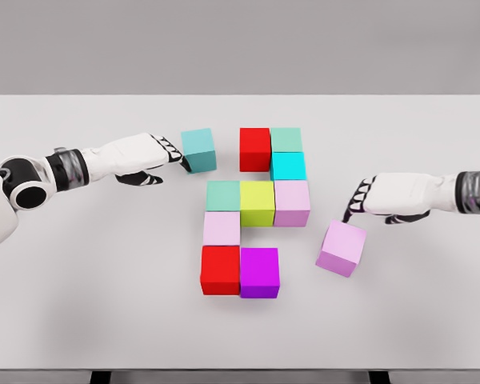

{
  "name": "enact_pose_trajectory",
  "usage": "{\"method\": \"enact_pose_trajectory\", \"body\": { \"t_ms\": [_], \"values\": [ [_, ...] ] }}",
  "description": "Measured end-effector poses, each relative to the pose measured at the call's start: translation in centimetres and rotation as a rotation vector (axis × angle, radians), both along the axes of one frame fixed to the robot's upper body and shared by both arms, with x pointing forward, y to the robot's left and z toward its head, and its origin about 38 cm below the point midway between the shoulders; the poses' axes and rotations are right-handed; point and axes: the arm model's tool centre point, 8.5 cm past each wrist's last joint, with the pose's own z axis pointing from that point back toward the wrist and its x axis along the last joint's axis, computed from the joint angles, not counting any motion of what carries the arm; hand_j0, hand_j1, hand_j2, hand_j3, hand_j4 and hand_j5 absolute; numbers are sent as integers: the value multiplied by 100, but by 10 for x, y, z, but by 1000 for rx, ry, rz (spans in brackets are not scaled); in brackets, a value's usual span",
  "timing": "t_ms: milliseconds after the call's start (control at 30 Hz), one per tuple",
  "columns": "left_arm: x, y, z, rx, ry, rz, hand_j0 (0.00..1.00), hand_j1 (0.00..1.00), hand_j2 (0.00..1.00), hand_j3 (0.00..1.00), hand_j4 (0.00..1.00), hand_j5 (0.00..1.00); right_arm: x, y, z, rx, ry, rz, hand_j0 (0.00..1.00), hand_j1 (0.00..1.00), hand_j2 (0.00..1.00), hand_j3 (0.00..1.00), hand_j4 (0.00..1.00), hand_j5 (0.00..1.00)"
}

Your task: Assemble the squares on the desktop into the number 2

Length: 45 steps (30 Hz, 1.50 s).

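The left hand (156, 156) presses its fingertips against the teal cube (198, 150), grasping nothing, apparently to slide it toward the red cube (255, 149) and complete the top bar. The right hand (368, 198) has its fingertips, holding nothing, against the back edge of the tilted lilac cube (342, 248), likely meant to finish the bottom row beside the purple cube (259, 272). The half-built 2 sits mid-worktop (80, 304); the grey wall (240, 44) behind is bare.
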Motion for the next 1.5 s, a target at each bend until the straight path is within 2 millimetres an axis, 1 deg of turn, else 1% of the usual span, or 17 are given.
{"method": "enact_pose_trajectory", "body": {
  "t_ms": [200,267,433,567,800,933,1067,1133,1200,1267,1333,1400,1500],
  "values": [
    [0,0,0,3,1,0,70,70,70,70,70,70,-3,-11,3,-19,-3,-14,76,76,76,76,76,76],
    [1,0,1,3,0,0,70,70,70,70,70,70,-5,-10,3,-25,-3,-5,76,76,76,76,76,76],
    [1,-4,-1,-3,5,-2,71,71,71,71,71,71,-12,-1,3,-22,1,29,75,75,75,75,75,75],
    [2,-2,-2,-2,10,5,72,72,72,72,72,72,-19,11,4,-8,5,68,75,75,75,75,75,75],
    [5,9,-4,14,17,33,72,72,72,72,72,72,-26,23,6,10,7,107,75,75,75,75,75,75],
    [14,19,2,23,10,65,75,75,75,75,75,75,-32,33,9,19,4,142,75,75,75,75,75,75],
    [18,26,-2,29,23,92,75,75,75,75,75,75,-35,36,10,24,4,155,76,76,76,76,76,76],
    [19,24,-5,25,29,95,75,75,75,75,75,75,-32,31,11,22,2,139,76,76,76,76,76,76],
    [20,21,-6,20,32,93,75,75,75,75,75,75,-27,22,14,18,-8,108,76,76,76,76,76,76],
    [22,17,-4,16,27,89,75,75,75,75,75,75,-23,8,19,16,-16,67,76,76,76,76,76,76],
    [24,14,-4,12,28,88,75,75,75,75,75,75,-23,-6,25,15,-25,33,76,76,76,76,76,76],
    [25,12,-3,8,28,87,75,75,75,75,75,75,-29,-19,33,10,-36,13,76,76,76,76,76,76],
    [26,9,-3,5,28,84,75,75,75,75,75,75,-47,-33,35,-6,-23,0,76,76,76,76,76,76]
  ]
}}
